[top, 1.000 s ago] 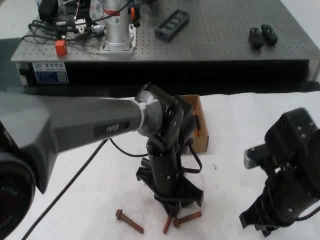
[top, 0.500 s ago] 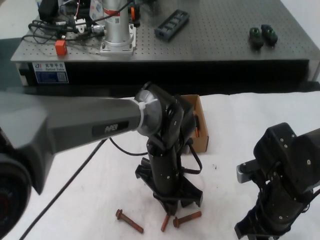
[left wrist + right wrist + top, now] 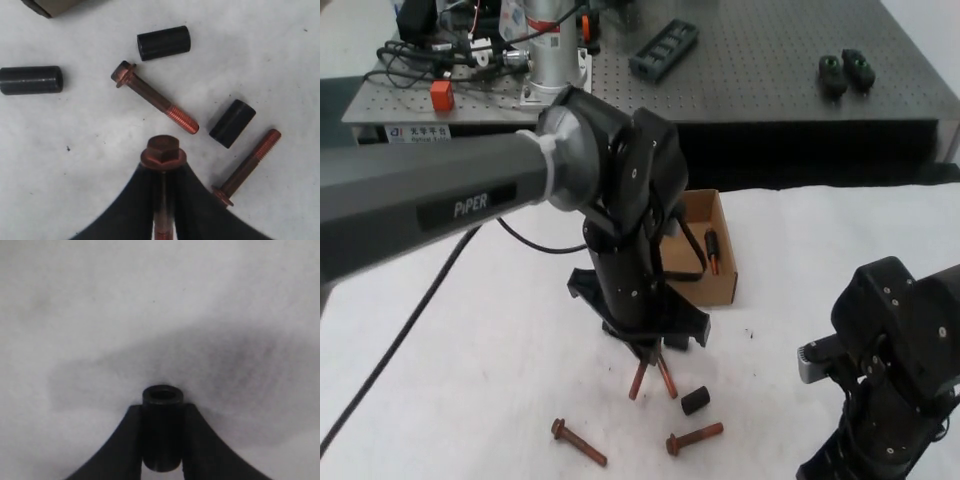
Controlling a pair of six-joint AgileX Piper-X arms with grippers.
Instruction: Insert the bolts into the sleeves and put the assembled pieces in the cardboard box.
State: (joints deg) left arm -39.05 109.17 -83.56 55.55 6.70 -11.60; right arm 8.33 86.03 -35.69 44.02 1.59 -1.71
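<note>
Left hand (image 3: 162, 169) grips bolt (image 3: 162, 151); arm (image 3: 380, 215) bears lettering (image 3: 473, 206)

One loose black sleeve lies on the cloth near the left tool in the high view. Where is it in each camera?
High view: the loose sleeve lies between the left tool and a loose bolt.
Left wrist view: the loose sleeve beside that bolt, near the held bolt.
Right wrist view: the right tool grips a different sleeve over cloth.
Shared landmark: that loose bolt.

Left hand (image 3: 163, 172) tight on a bolt (image 3: 162, 151), right hand (image 3: 161, 412) tight on a sleeve (image 3: 161, 440), both downward.
</note>
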